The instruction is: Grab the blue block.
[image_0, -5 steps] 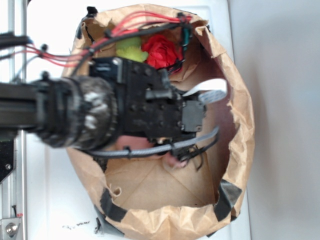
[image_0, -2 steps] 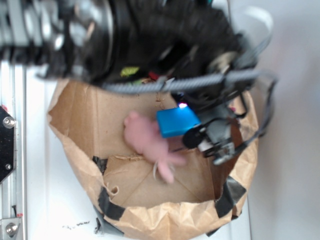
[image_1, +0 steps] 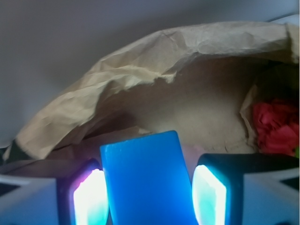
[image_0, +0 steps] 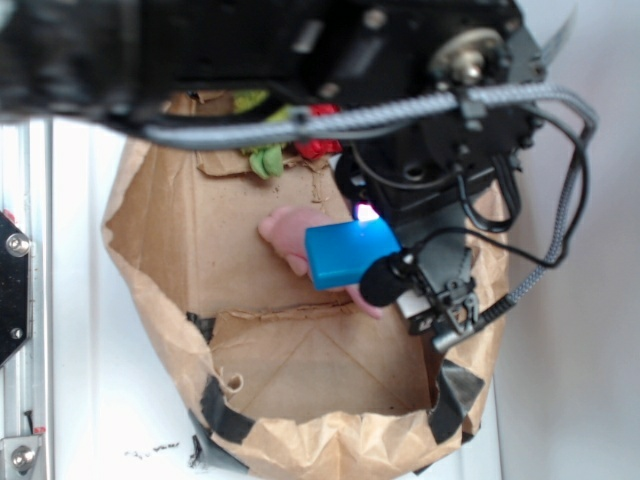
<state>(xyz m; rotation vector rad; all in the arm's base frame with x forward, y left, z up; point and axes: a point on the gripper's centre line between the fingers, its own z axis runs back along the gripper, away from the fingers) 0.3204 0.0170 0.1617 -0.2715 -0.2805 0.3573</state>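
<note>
Right, gripper is clamped on the block, which sits between the lit pads, raised w/ the plush just behind. Risk: smooth faces, block could slip out into the bag below.

The arm is black and bulky, with a round metal screw head at about 1 o'clock. A grey braided cable and thin black wires loop beside it. The gripper has two glowing pale pads in black frames.
</note>
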